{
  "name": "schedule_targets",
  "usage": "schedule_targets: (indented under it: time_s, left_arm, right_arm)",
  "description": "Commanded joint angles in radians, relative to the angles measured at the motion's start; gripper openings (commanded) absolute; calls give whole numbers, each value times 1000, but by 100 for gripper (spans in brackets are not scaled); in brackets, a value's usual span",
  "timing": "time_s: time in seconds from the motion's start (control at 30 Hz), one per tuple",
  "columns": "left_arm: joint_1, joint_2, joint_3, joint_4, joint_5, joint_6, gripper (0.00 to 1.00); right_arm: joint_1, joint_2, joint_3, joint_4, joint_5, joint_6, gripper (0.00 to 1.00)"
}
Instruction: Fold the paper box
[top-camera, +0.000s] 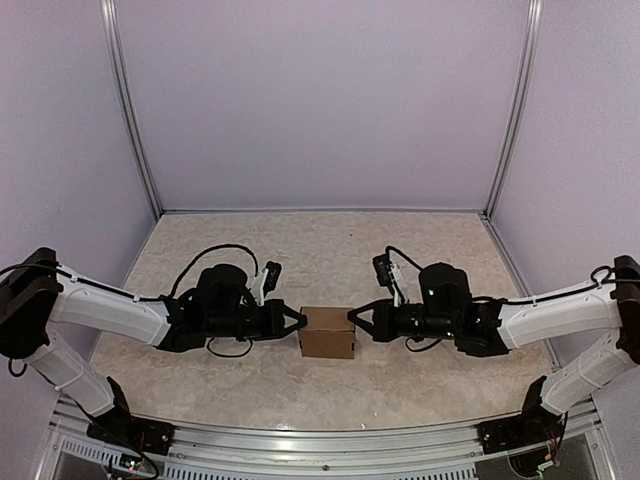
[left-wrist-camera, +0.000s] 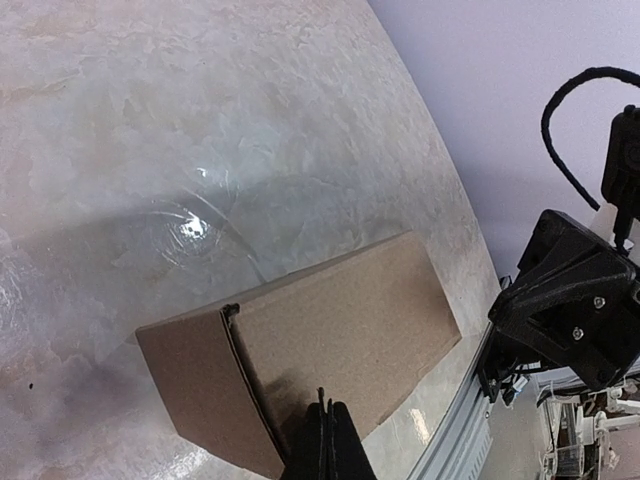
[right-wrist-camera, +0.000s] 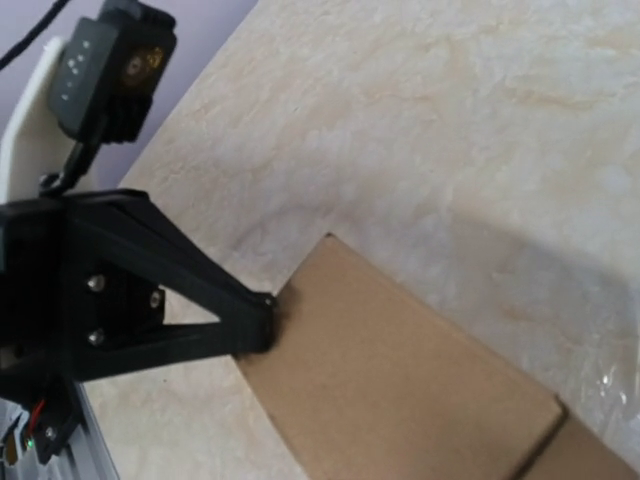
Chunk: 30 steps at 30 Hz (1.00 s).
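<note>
The paper box (top-camera: 327, 333) sits folded on the counter (top-camera: 250, 250), with the left fingers (top-camera: 293, 321) and right fingers (top-camera: 360, 318) shut, empty, at its ends. Next, probably back both away gently.

Left wrist view: the paper box (left-wrist-camera: 340, 320) loses its near corner under the bottom edge, the left fingers (left-wrist-camera: 326, 448) just a dark tip there. Right wrist view is soft, the paper box running off the bottom. From above, whether the right fingers (top-camera: 358, 316) touch it is too small to tell.
</note>
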Motion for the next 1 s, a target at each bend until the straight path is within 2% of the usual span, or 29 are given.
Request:
schedule_targets:
  time_s: [0.0,0.3,0.67,0.83,0.97]
  left_arm:
    - [4,45,-12,-155,-29,12,0]
    - [5,70,5,-158,-18,16,0]
    - [5,28,52,-202,-16,38,0]
    - [5,-43,74,-220,-20,49,10]
    - [6,-107,126,-301,-49,87,15]
  right_arm:
    - [-16,51,6,31,-16,13,0]
    - [-16,162,-32,-48,26,18,0]
    - [-16,77,7,-82,8,-13,0]
    - [-12,12,27,-99,-28,-52,0]
    - [20,-21,28,-126,-39,-99,0]
